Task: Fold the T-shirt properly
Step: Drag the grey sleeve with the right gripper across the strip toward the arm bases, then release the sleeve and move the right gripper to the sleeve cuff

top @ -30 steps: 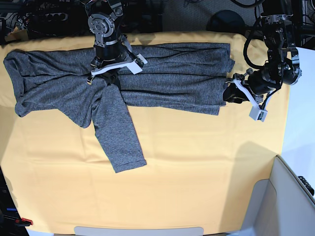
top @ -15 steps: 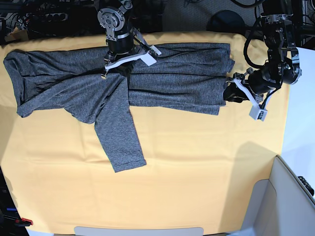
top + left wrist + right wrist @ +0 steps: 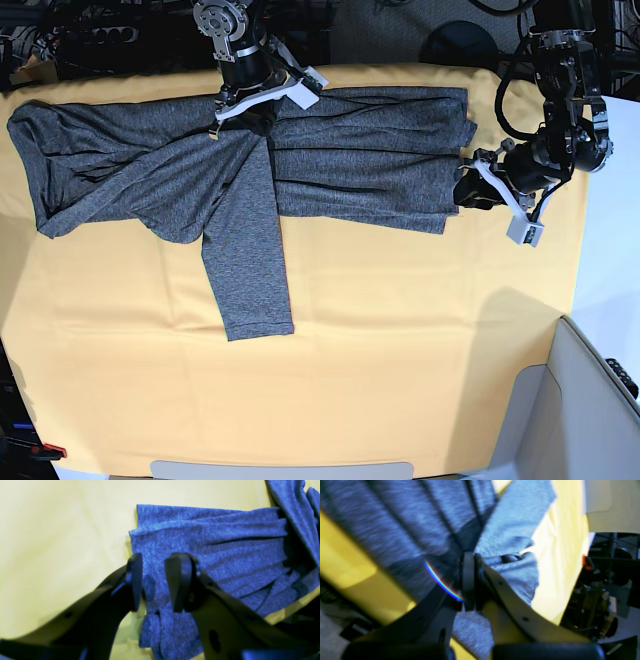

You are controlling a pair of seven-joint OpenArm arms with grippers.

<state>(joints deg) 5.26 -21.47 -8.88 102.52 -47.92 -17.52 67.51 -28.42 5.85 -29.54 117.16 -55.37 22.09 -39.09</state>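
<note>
since a second ago the right gripper [image 3: 240,110] has dragged its pinch of the t-shirt [image 3: 350,170] up toward the far edge of the yellow-orange cloth [image 3: 400,340], and the sleeve [image 3: 245,260] hanging from it has swung straighter, so it now runs almost square to the near edge. left gripper [image 3: 470,190] hasn't budged.

right wrist view: the jaws are pressed tight together with grey knit bunched right between them, fabric fanning away beyond the tips.

left wrist view: that gripper [image 3: 152,582] stands partly spread, fingers [image 3: 178,580] straddling the folded hem edge, cloth lying between them. can't tell if they're actually squeezing it.

past both, the shirt body lies stretched between the two grippers.
</note>
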